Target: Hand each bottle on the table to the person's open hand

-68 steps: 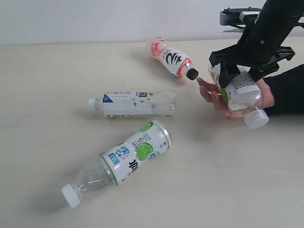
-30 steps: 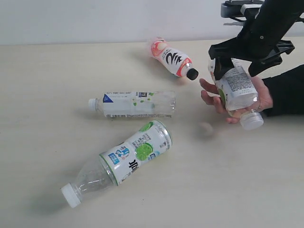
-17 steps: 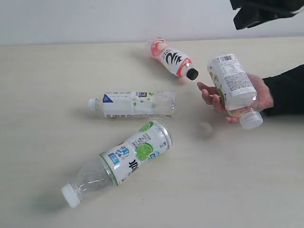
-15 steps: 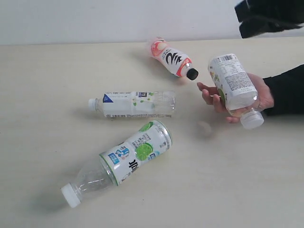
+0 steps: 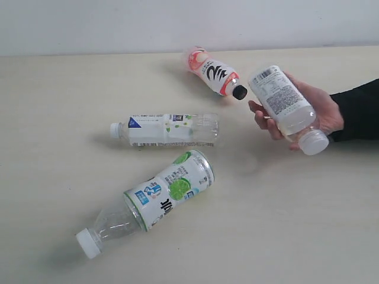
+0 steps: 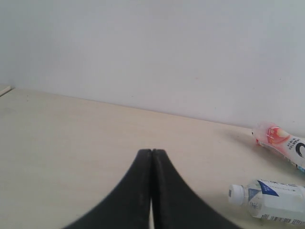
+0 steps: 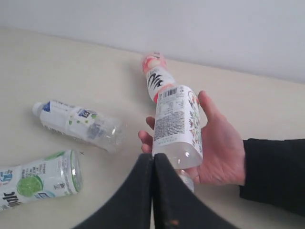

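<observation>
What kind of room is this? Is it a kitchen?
Probably a lab or test room, not a kitchen: just a bare beige table, a blank white wall, and a pink-red bottle lying among others.

The exterior view looks steeply down on the table (image 5: 59, 89); both wrist views, apparently lower, also catch the pink-red bottle (image 5: 213, 72).

place: plain lab-like room | evidence: bare beige table (image 5: 53, 89), blank white wall (image 5: 118, 23) behind
</observation>
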`<state>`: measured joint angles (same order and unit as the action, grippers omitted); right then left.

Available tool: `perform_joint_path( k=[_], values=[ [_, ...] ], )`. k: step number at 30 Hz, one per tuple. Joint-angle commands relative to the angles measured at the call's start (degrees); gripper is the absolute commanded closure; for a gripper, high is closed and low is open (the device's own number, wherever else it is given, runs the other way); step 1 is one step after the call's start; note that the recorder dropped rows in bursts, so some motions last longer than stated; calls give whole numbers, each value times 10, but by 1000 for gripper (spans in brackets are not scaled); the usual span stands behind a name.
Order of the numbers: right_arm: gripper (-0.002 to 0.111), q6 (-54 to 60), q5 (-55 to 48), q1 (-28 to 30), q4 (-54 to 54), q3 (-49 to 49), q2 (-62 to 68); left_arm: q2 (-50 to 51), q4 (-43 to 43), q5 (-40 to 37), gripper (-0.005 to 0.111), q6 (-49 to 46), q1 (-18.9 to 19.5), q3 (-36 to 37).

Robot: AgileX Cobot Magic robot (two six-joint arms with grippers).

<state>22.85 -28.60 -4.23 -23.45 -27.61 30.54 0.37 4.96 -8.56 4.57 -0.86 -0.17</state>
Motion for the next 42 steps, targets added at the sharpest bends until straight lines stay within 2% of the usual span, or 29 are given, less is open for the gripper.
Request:
perform_joint_path(
  k=[1,8,13,20,42],
  values=[
    [108,4,-4,2,-13,18,-89,-4,2,1,107,2,2,2],
    [108,4,-17,2,10,20,-185,-4,2,1,107,2,2,2],
    [108,4,-54,2,42,20,-218,-4,2,1,107,2,2,2],
    [108,4,-54,2,42,20,-251,-4,2,1,107,2,2,2],
    [108,4,-55,2,42,20,-272,-4,2,1,107,2,2,2]
  ],
)
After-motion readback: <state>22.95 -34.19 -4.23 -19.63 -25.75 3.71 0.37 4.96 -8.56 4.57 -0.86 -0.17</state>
